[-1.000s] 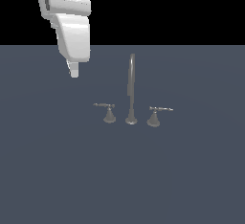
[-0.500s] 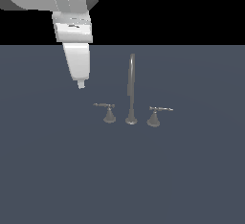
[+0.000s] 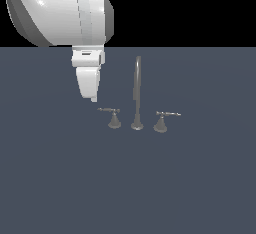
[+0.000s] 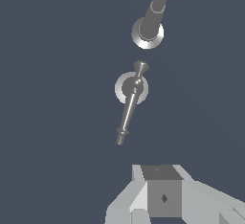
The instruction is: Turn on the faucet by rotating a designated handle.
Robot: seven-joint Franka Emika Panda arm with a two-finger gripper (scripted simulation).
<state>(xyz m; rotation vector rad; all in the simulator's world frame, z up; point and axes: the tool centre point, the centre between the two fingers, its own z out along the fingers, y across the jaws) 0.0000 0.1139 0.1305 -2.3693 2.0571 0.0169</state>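
The faucet has a tall arched spout [image 3: 137, 90] on a round foot, with two low handles beside it. The handle [image 3: 114, 119] stands at the exterior view's left of the spout, its thin lever [image 3: 107, 110] pointing left. The twin handle [image 3: 160, 123] stands at the right, lever level and tip pointing right. My gripper [image 3: 93, 99] hangs just above and left of the lever's tip, apart from it, and looks shut and empty. In the wrist view the handle [image 4: 131, 88], its lever [image 4: 125, 120] and the spout foot [image 4: 147, 31] lie ahead of my gripper [image 4: 158, 171].
The faucet stands on a flat dark grey-blue surface [image 3: 60, 178]. My large white arm [image 3: 60, 13] fills the upper left of the exterior view. Nothing else shows on the surface.
My arm has moved to the exterior view's right and lower. The gripper tip now hangs close to the left lever's tip. The faucet and both levers have not moved.
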